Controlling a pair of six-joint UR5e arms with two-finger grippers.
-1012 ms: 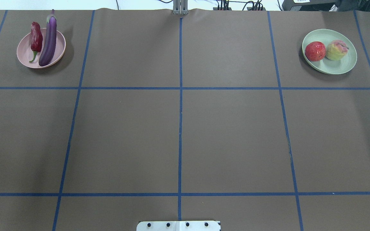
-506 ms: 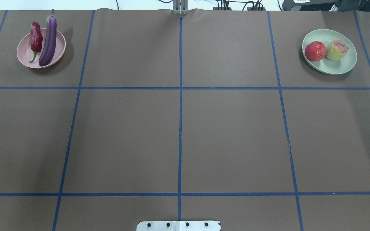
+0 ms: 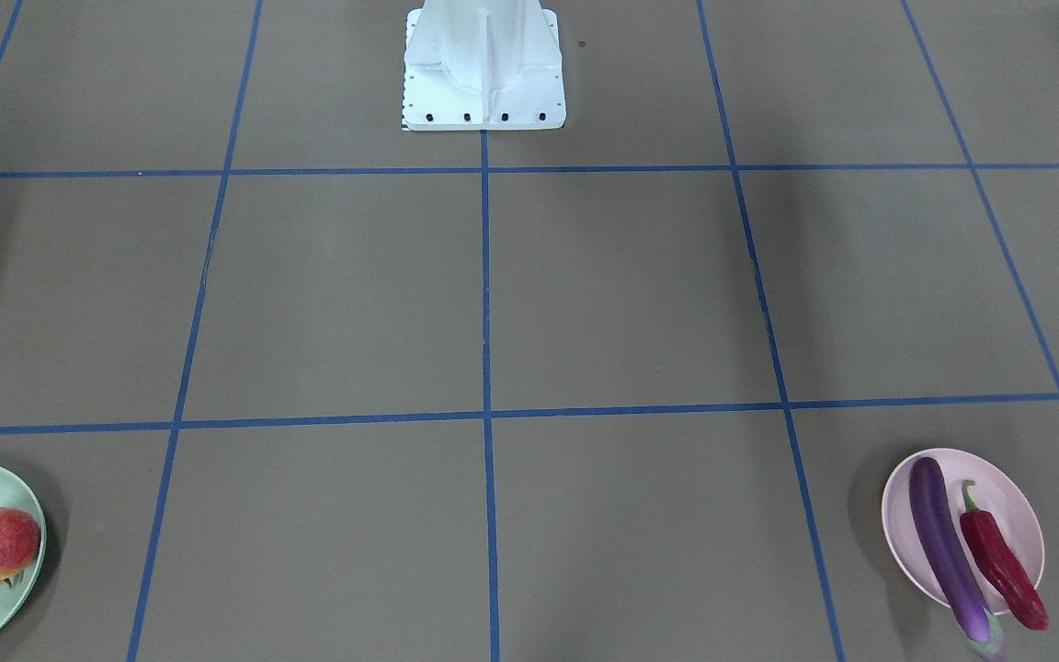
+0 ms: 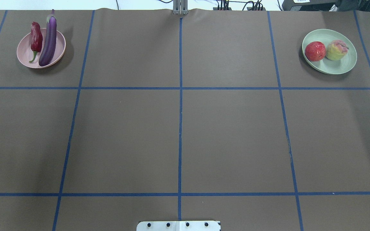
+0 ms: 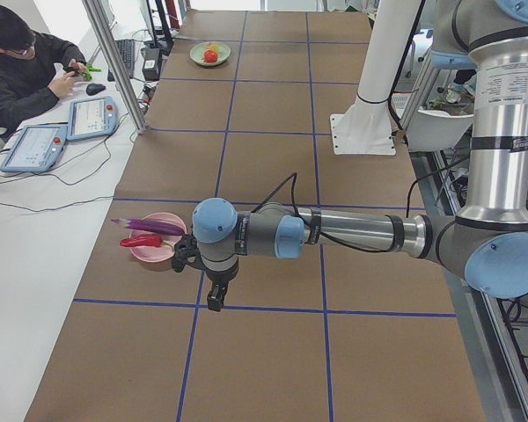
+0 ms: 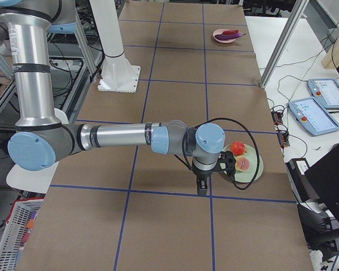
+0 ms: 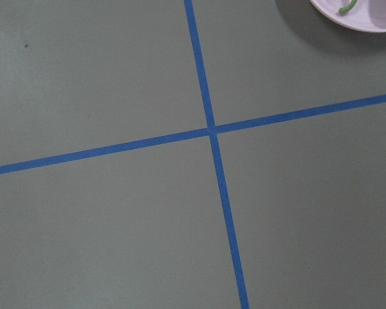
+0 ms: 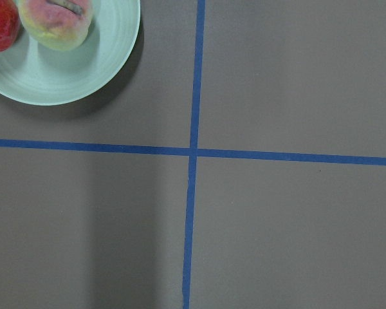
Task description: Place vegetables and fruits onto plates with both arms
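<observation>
The purple eggplant (image 4: 48,40) and the red chili pepper (image 4: 36,40) lie side by side on the pink plate (image 4: 24,54) at the far left. The pomegranate (image 4: 315,51) and the peach (image 4: 336,50) sit on the mint green plate (image 4: 336,65) at the far right. My left gripper (image 5: 213,299) hangs above the table just beside the pink plate (image 5: 150,251), apart from it. My right gripper (image 6: 202,186) hangs beside the green plate (image 6: 254,169). Both show only in the side views, so I cannot tell whether they are open or shut.
The brown table is marked with a blue tape grid (image 4: 180,88). The white robot base (image 3: 483,64) stands at the near middle edge. An operator (image 5: 22,61) sits at a side desk with tablets (image 5: 92,116). Metal frame posts (image 6: 282,42) stand by the table.
</observation>
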